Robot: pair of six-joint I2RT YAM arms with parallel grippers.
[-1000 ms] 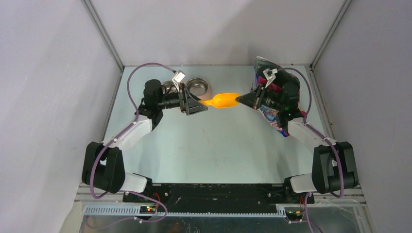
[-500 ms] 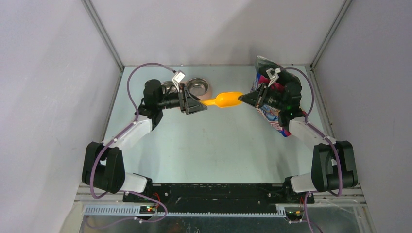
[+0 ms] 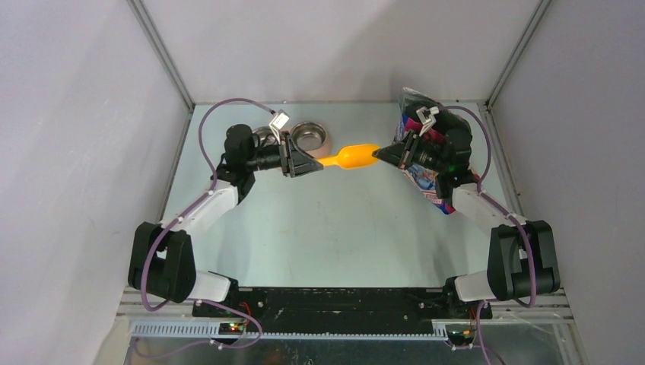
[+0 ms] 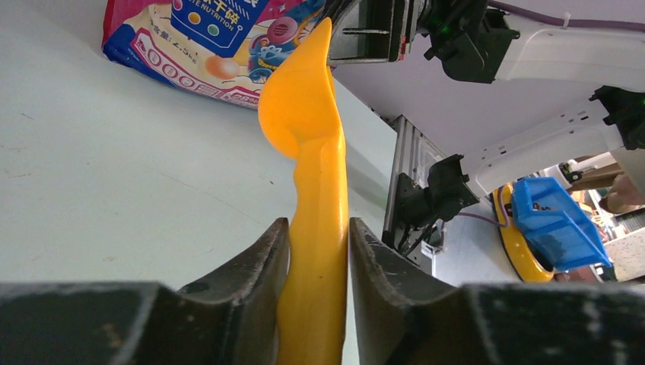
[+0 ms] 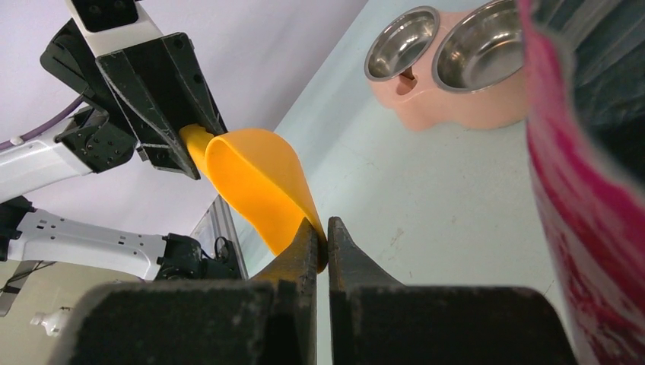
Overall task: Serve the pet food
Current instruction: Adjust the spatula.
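Note:
A yellow scoop hangs level above the table between my two arms. My left gripper has its fingers pressed on both sides of the scoop's handle. At the other end, my right gripper is shut on the thin rim of the scoop's bowl, which holds nothing. The pet food itself is hidden. Its blue, pink and white bag lies at the back right, behind my right gripper, and shows in the left wrist view and at the right wrist view's edge.
A pink twin-bowl feeder with two steel bowls, both bare inside, sits at the back of the table, just behind my left gripper. The enclosure's grey walls close in on both sides.
My left gripper's jaws have closed in onto the scoop's handle. The scoop and right gripper have shifted only slightly.

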